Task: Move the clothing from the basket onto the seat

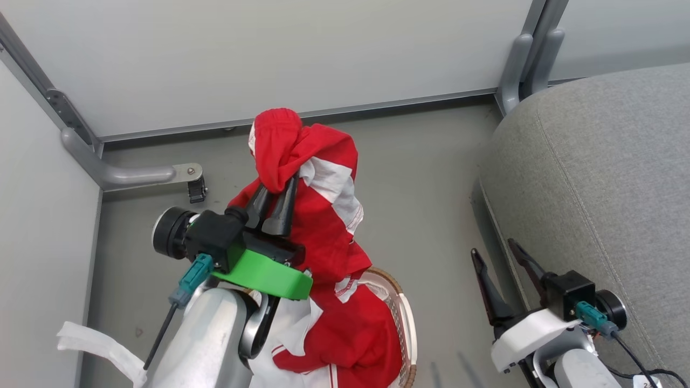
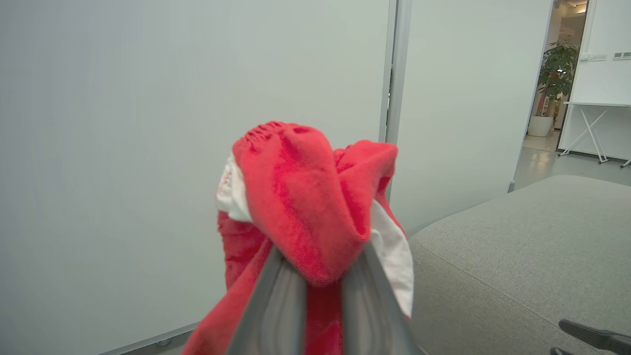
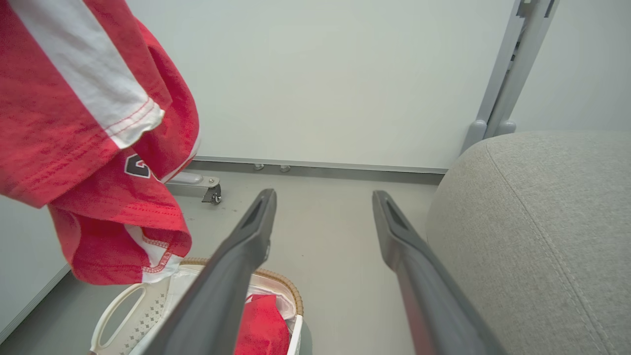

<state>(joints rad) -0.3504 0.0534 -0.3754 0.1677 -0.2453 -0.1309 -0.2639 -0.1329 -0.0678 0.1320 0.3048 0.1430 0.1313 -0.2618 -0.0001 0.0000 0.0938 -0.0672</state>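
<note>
- Left end effector (image 1: pixel 279 186) pinched shut on clothing (image 1: pixel 323 226), held above basket (image 1: pixel 408 323); more red fabric inside.
- Right end effector (image 1: pixel 493 249) spread wide, empty, near seat (image 1: pixel 593 161).
- Step: carrying. Next, probably pass clothing to right end effector, then release.

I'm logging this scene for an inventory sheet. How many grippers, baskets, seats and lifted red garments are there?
Grippers: 2, the left gripper shut on the clothing, the right gripper open
Basket: 1
Seat: 1
Lifted clothing: 1
Total: 5
</note>
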